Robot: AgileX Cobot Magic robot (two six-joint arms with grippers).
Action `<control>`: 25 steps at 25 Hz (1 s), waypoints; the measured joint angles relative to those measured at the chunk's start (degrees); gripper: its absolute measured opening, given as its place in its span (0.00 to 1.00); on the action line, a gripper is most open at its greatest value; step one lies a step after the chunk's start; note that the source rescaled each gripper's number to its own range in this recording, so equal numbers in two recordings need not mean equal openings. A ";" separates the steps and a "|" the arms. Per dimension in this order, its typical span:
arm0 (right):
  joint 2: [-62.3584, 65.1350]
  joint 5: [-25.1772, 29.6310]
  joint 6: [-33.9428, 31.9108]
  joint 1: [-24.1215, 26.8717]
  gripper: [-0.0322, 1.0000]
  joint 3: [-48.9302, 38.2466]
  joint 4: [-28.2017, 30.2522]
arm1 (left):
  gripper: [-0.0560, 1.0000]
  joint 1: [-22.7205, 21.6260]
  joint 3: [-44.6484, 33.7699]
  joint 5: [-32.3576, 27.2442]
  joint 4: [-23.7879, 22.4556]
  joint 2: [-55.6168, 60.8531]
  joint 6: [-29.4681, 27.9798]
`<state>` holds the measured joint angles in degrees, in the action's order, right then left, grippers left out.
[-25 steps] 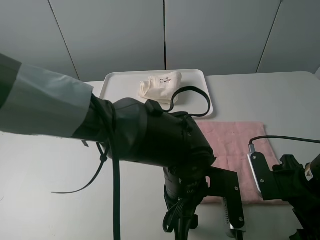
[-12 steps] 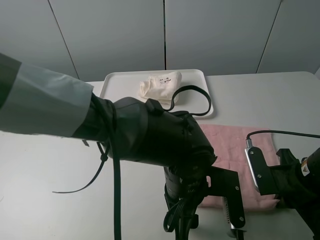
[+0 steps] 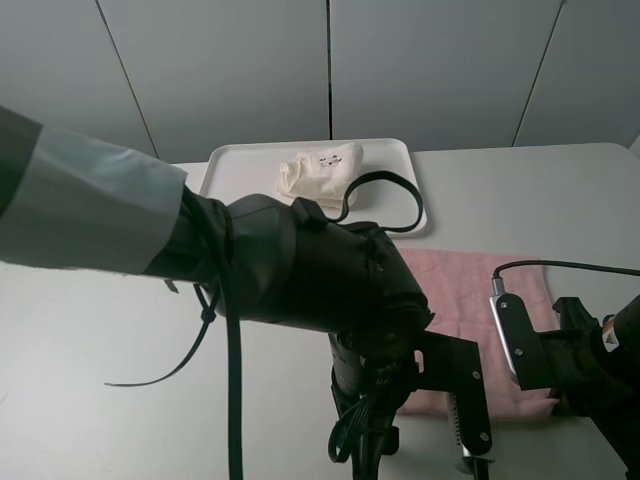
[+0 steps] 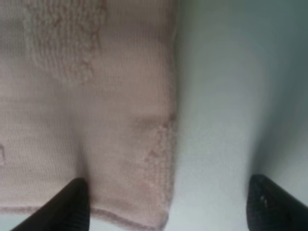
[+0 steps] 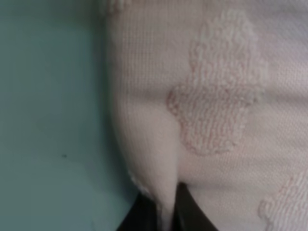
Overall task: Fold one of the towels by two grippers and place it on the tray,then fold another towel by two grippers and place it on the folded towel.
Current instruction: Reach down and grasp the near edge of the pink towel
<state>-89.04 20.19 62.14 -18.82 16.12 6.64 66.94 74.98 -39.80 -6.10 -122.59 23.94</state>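
The grey-sleeved black left arm (image 3: 300, 280) fills the foreground of the high view. It hides much of the white desk (image 3: 90, 340) and the near left part of the pink towel (image 3: 470, 290). Behind it, at the far edge of the desk, lies the white tray (image 3: 232, 165), and the cream towel (image 3: 322, 168) sits on it as a bunched bundle with its dark mark up. A black cable loop (image 3: 385, 200) crosses in front of the tray's near right corner. The left tool (image 4: 173, 207) stands wide apart, with one fingertip (image 4: 70, 204) over a corner of the pink towel and the other over bare desk, gripping nothing. The pink towel lies flat just in front of the tray, right of centre. At its right edge the right tool (image 5: 164, 214) is pinched tight on a raised ridge of the cloth, and the right arm (image 3: 575, 370) covers that near corner.
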 joint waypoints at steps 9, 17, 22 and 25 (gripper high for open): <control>0.00 -0.04 0.00 0.00 0.04 0.00 -0.37 | 0.87 0.00 0.33 0.15 -0.14 -1.09 0.00; 0.00 -0.04 0.00 0.00 0.04 0.00 -0.37 | 0.11 0.13 0.37 1.25 -1.40 -1.48 -0.14; 0.00 -0.04 0.00 0.00 0.04 0.00 -3.18 | 0.07 0.13 0.59 1.64 -3.01 -1.52 -4.73; 0.00 -0.14 0.00 0.00 0.04 0.00 -6.05 | 0.06 0.13 0.95 0.98 -3.14 -1.52 -5.72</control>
<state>-89.04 20.05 62.14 -18.82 16.12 0.59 67.06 75.93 -38.81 -9.24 -124.11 18.22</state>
